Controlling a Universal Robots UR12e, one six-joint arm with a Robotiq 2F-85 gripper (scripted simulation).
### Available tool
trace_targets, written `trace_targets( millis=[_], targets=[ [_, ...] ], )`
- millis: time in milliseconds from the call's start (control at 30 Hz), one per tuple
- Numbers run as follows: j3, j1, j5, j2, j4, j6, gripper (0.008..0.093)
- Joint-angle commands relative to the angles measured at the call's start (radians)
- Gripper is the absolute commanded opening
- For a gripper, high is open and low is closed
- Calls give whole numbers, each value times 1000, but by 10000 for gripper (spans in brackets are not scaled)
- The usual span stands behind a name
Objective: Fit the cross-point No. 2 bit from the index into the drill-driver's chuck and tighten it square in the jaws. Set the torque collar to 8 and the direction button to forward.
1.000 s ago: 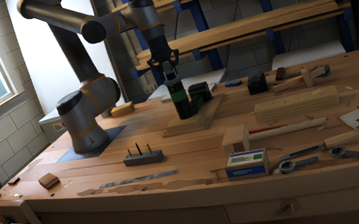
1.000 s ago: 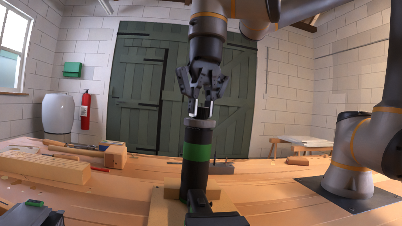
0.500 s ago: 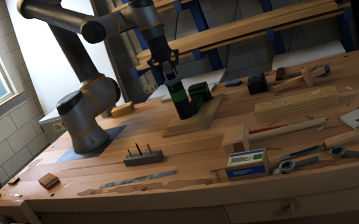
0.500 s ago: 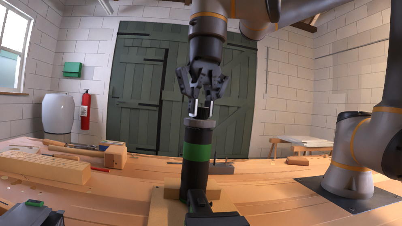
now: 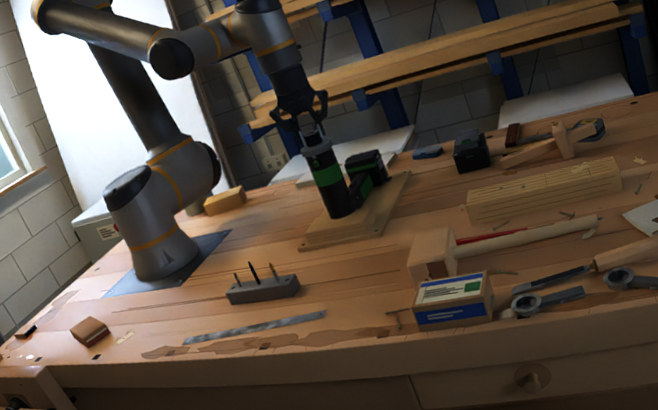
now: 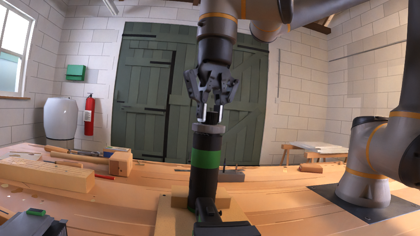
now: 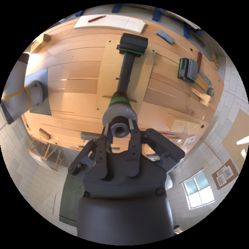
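Observation:
In the middle of the bench, the black and green drill-driver (image 5: pixel 332 181) (image 6: pixel 205 164) (image 7: pixel 124 81) stands nose-up on a wooden cradle board (image 5: pixel 359 216). Its pale torque collar (image 6: pixel 208 128) (image 7: pixel 119 115) sits below the dark knurled chuck (image 6: pixel 212 117) (image 7: pixel 119 129). My gripper (image 5: pixel 311 131) (image 6: pixel 210 115) (image 7: pixel 119 128) comes straight down from above, and its fingers are open on either side of the chuck. The chuck's mouth looks empty in the wrist camera. The grey bit index (image 5: pixel 262 288) (image 6: pixel 231 175) lies nearer the bench front with three bits upright in it.
Behind the bench stands a blue rack of boards (image 5: pixel 439 47). A spare battery (image 5: pixel 470 151), a wooden block (image 5: pixel 542 190), a mallet (image 5: pixel 498 242), a small box (image 5: pixel 453 300), a chisel and spanners lie to the right. My arm's base (image 5: pixel 154 222) stands to the left.

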Motion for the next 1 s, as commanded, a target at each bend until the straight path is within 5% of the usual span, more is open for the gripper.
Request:
trace_targets(
  millis=[0, 167, 967],
  targets=[
    [-1, 0, 0, 0, 0, 0, 80],
    [-1, 0, 0, 0, 0, 0, 80],
    [-1, 0, 0, 0, 0, 0, 560]
  ],
)
